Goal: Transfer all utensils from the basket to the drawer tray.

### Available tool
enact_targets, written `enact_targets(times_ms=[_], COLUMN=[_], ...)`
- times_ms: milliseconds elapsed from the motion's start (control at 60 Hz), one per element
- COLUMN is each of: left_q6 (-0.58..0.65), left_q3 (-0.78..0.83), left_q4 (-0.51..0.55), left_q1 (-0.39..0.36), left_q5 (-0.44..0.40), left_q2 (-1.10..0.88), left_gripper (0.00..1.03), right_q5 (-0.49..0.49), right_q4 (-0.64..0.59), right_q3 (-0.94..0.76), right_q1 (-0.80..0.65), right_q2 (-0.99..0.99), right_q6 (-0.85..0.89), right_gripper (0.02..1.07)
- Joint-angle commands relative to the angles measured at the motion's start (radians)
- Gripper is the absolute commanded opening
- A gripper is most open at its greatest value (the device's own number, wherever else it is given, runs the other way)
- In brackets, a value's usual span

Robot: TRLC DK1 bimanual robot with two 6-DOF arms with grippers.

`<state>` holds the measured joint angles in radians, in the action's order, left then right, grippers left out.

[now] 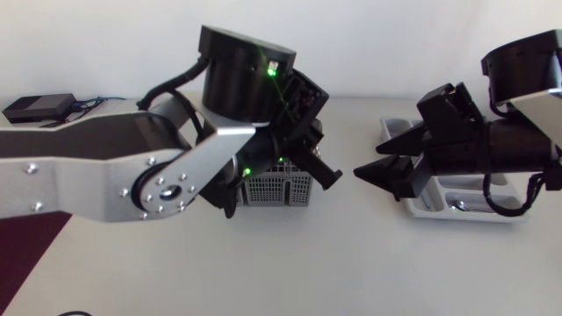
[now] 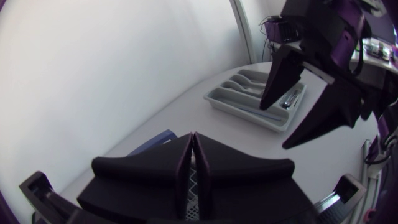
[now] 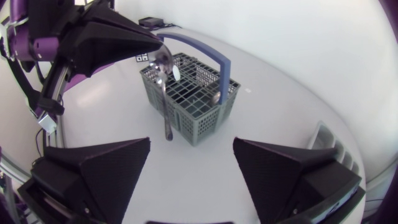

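Head view: biggest thing is my left arm (image 1: pixel 132 167), in from the left w/ the wrist bent down over the basket (image 1: pixel 277 189). My right arm (image 1: pixel 518 140) comes in from the right, low over the drawer tray (image 1: pixel 421 209), wrist pointed at the basket. So the basket is mid-table and the tray is off to its right.

Right gripper (image 3: pixel 191 146): released, 2 fingers spread wide, nothing in it. Left gripper (image 3: pixel 157 51): clenched on a spoon (image 3: pixel 165 102), pinching it near the bowl end. In the left wrist view those 2 fingers are pressed together.

Key bit imo: the spoon hangs about upright, bowl up at the left fingers, handle down and free, on the basket side that faces my right gripper. It's straight ahead of the right gripper, roughly in line w/ the gap btw its open fingers, and not touching them. Can't tell if the handle tip is clear of the basket wall.

Right arm is the 1 nearer the tray, so prob a handover. The right fingers would need to close side-on across that free handle.
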<state>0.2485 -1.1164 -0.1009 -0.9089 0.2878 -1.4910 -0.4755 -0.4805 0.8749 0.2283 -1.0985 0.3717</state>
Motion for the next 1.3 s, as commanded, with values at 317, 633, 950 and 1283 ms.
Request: enact_targets(times_ms=[317,633,950,1283], left_q6=[-0.244,-0.288,-0.288,-0.295], left_q3=[-0.131,-0.151,-0.145,-0.161], left_q4=[0.175,0.214,0.214,0.225], left_q1=[0.070,0.104,0.104,0.111], left_q5=[-0.254,-0.326,-0.331,-0.331], left_q2=[-0.043,-0.052,-0.055,-0.055], left_gripper=[0.04,0.04,0.04,0.27], right_q5=[0.069,0.170,0.198,0.184], right_q4=[0.132,0.164,0.175,0.160], right_q3=[-0.019,-0.014,-0.028,-0.057], right_q1=[0.148,0.224,0.240,0.240], right_q2=[-0.106,-0.135,-0.120,-0.109], right_q6=[-0.134,-0.154,-0.154,-0.132], right_gripper=[0.88,0.55,0.12,0.09])
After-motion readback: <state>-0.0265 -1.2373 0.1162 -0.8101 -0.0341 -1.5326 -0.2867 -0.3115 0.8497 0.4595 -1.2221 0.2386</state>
